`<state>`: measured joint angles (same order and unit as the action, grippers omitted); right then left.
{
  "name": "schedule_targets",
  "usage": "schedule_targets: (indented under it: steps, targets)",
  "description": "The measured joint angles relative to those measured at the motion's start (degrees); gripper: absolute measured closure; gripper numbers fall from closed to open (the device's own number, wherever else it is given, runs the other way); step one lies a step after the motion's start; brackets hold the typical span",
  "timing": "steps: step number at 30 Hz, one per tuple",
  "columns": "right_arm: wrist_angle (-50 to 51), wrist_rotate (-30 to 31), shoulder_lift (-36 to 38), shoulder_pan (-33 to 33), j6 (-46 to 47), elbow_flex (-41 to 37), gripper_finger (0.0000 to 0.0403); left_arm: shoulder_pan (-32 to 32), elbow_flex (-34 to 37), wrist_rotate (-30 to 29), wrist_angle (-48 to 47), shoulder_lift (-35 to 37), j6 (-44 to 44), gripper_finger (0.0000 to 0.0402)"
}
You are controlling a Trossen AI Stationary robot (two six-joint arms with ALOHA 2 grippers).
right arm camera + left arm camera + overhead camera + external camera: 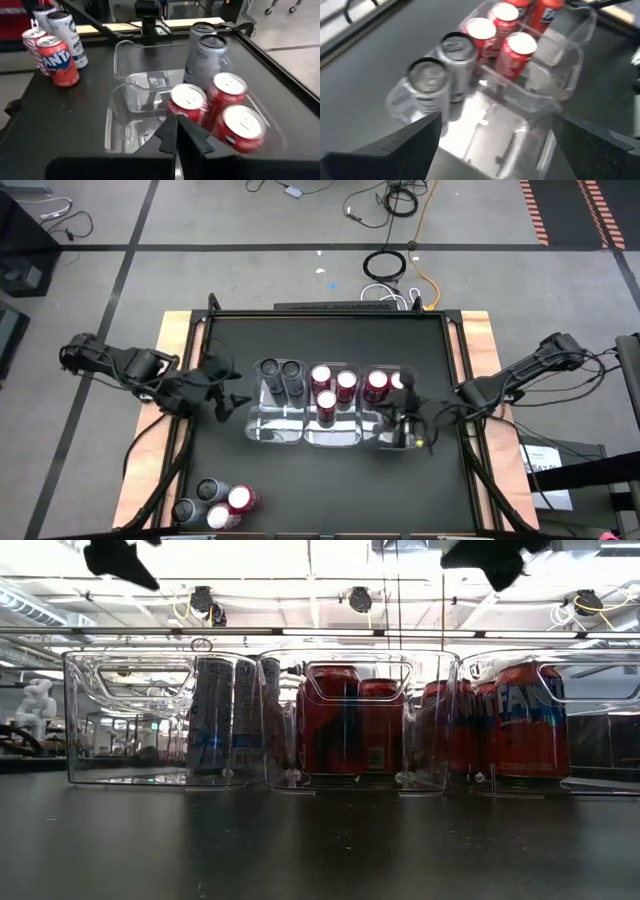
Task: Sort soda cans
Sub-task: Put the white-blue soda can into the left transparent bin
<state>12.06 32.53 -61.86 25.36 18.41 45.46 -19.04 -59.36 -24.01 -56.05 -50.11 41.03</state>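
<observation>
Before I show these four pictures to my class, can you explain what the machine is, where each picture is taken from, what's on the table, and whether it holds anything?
It is a robot with two dark arms at a black table. One picture looks straight down, one looks level across the tabletop, and one comes from each wrist. Three clear trays hold sorted soda cans; four more cans wait near a corner. The left gripper is open beside the trays, holding nothing. The right gripper is shut and empty, over the tray on its side.
</observation>
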Motion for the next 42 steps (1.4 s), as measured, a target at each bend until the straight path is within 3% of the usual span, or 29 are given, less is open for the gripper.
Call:
schedule_targets:
  steps: [4, 11, 17, 24, 32, 42]
  targets:
    - [0.2, 0.0, 8.5, 0.0, 0.2, -5.5, 0.0402, -4.7, -2.4, -1.1, -0.5, -2.5, 7.7, 0.002]
    - [1.0, -2.2, 18.6, 0.0, -1.6, -9.9, 0.0402, -14.7, -3.1, -1.5, -3.5, -3.9, 28.9, 0.002]
    - [6.2, -6.7, 20.7, 0.2, -0.6, -10.2, 0.0402, -24.2, -3.1, 1.3, -11.6, -7.6, 53.7, 0.002]
    - [8.4, -10.4, 20.7, 0.2, 1.0, -10.2, 0.0402, -32.3, -8.1, 5.2, -16.7, -16.6, 71.3, 0.002]
    - [8.5, -10.4, 20.7, 0.2, 1.7, -10.2, 0.0402, -36.0, -19.6, 15.0, -25.9, -29.6, 77.2, 0.002]
    - [8.4, -13.6, 20.7, 0.3, 5.0, -10.2, 0.0402, -38.7, -20.8, 16.6, -20.6, -34.1, 76.4, 0.002]
